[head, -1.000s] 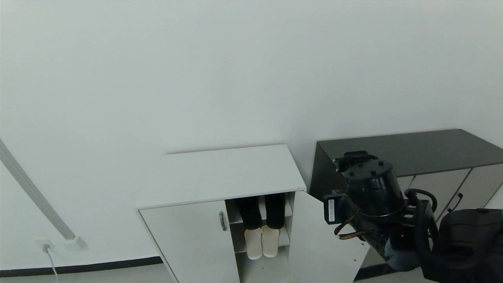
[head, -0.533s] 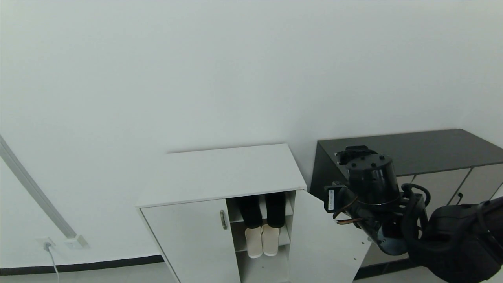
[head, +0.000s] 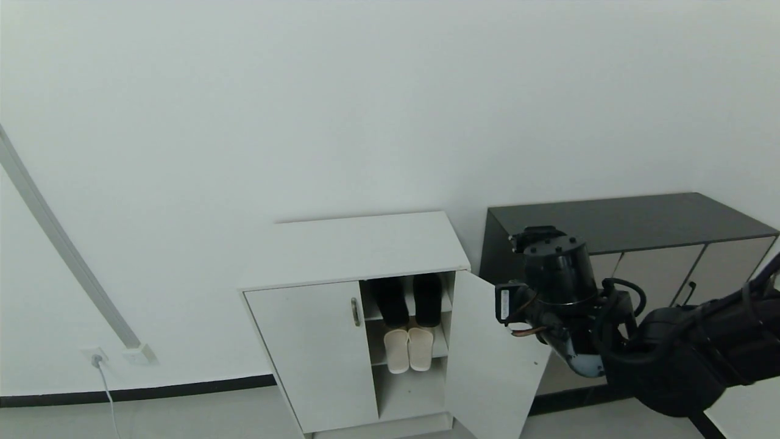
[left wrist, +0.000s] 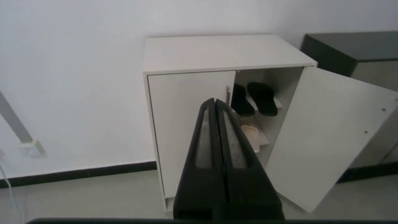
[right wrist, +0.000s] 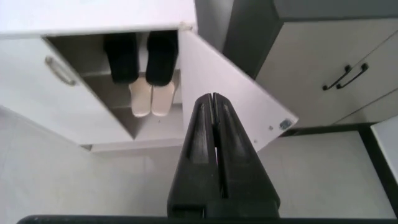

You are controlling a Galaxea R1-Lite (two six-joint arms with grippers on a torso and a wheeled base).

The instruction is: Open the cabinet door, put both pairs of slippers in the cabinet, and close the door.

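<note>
1. Left gripper (left wrist: 216, 107) — fingers pressed together, empty — faces the cabinet (left wrist: 217, 53).
2. Right gripper (right wrist: 213, 99), likewise closed and empty, hovers by the open door (right wrist: 249, 87).
3. Inside: black slippers (head: 405, 299) on the top shelf, white slippers (head: 409, 349) below.
4. Dark sideboard (head: 621, 219) beside the cabinet — the door swings across its end.

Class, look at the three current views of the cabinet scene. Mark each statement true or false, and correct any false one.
1. The right door of the white cabinet stands open. True.
2. The black slippers sit on a shelf below the cream slippers. False: the black pair is on the upper shelf, and the cream pair is on the shelf under it.
3. The right end effector is shut and holds nothing. True.
4. The left end effector grips a slipper. False: it is shut and empty.
5. A dark cabinet stands beside the white one. True.
</note>
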